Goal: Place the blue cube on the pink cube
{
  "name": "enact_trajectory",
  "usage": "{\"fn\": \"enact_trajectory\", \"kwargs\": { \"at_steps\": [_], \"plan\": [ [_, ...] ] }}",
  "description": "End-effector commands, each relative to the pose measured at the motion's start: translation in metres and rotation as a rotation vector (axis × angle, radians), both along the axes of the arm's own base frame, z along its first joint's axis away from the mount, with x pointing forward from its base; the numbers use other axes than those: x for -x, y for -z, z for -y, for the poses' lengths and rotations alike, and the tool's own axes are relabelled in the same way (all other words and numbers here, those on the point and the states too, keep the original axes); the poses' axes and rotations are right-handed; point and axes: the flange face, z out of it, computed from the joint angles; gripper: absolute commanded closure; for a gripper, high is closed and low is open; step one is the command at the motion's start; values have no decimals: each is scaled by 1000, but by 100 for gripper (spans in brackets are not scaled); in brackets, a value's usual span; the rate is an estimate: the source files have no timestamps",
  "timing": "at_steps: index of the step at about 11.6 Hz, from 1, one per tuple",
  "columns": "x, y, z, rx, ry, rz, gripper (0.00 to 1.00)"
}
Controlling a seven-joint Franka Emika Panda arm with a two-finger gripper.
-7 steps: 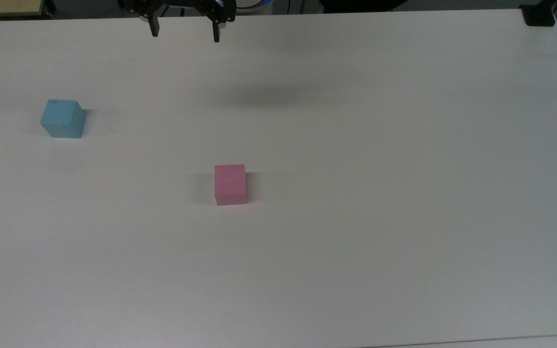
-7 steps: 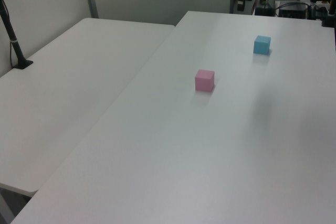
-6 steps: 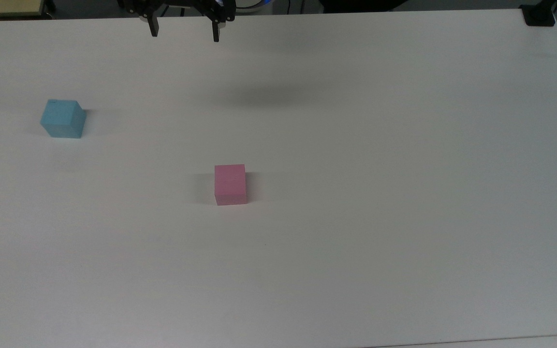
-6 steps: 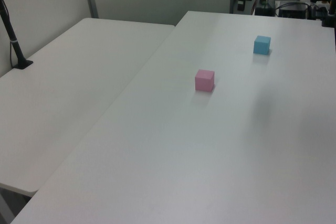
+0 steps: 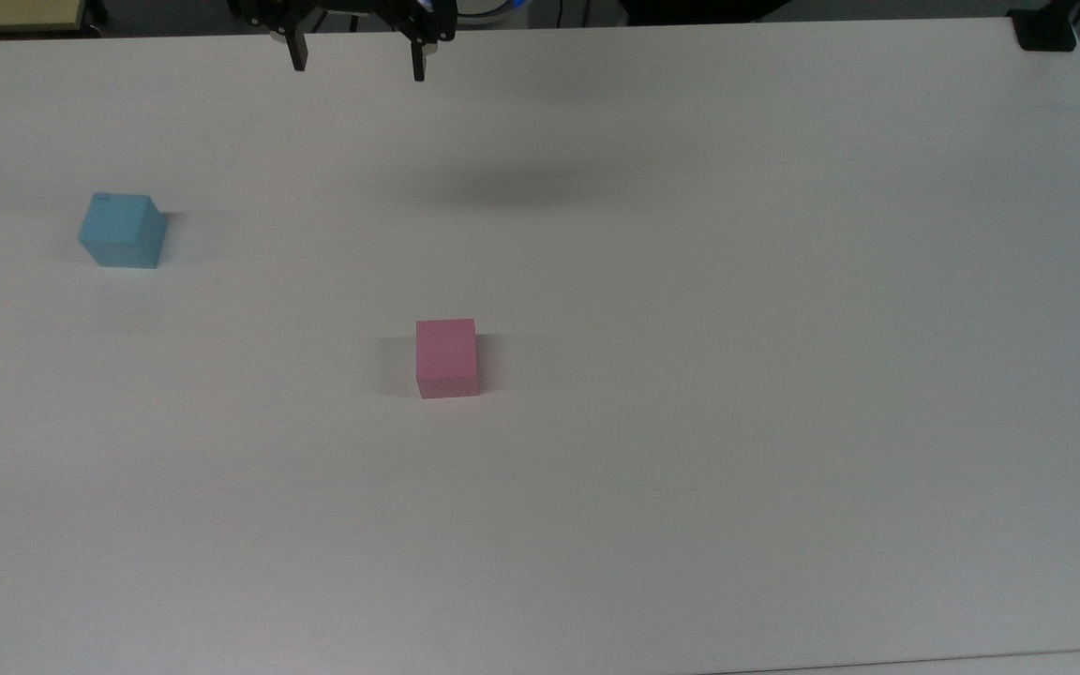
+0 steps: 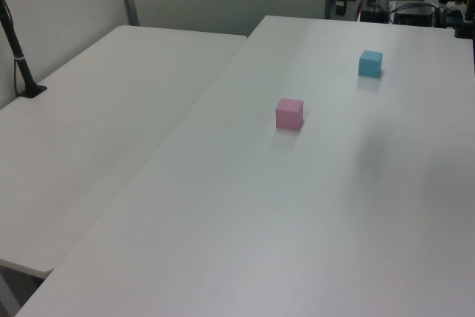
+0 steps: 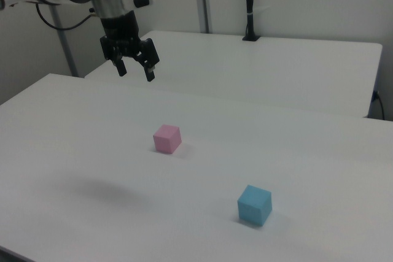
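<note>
The blue cube (image 5: pixel 123 231) sits on the white table at the top view's left, and shows too as the blue cube (image 6: pixel 370 63) and the blue cube (image 7: pixel 255 205). Alone near the table's middle rests the pink cube (image 5: pixel 446 357), also the pink cube (image 6: pixel 289 113) and the pink cube (image 7: pixel 167 138). My gripper (image 5: pixel 358 64) hangs open at the top view's upper edge, high above the table and far from both cubes. In the right view the gripper (image 7: pixel 135 72) hovers up and left of the pink cube with nothing between its fingers.
A second white table (image 6: pixel 96 124) adjoins at the left view's left. A black post (image 6: pixel 18 57) stands on it. A black mount (image 5: pixel 1044 28) sits at the top view's upper right corner. Cables and equipment (image 6: pixel 412 1) lie beyond the far edge.
</note>
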Motion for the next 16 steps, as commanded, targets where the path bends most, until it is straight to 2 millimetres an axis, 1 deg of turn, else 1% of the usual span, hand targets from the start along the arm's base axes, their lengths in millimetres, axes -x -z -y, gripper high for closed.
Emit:
{"fn": "enact_trajectory", "kwargs": {
  "at_steps": [1, 6, 10, 12, 16],
  "plan": [
    [4, -4, 1, 20, -7, 15, 0],
    [3, -4, 2, 17, 39, 18, 0],
    [3, -1, 5, 18, 27, 12, 0],
    [3, -2, 10, 25, -31, 11, 0],
    [6, -1, 14, 65, -129, -23, 0]
  ]
}}
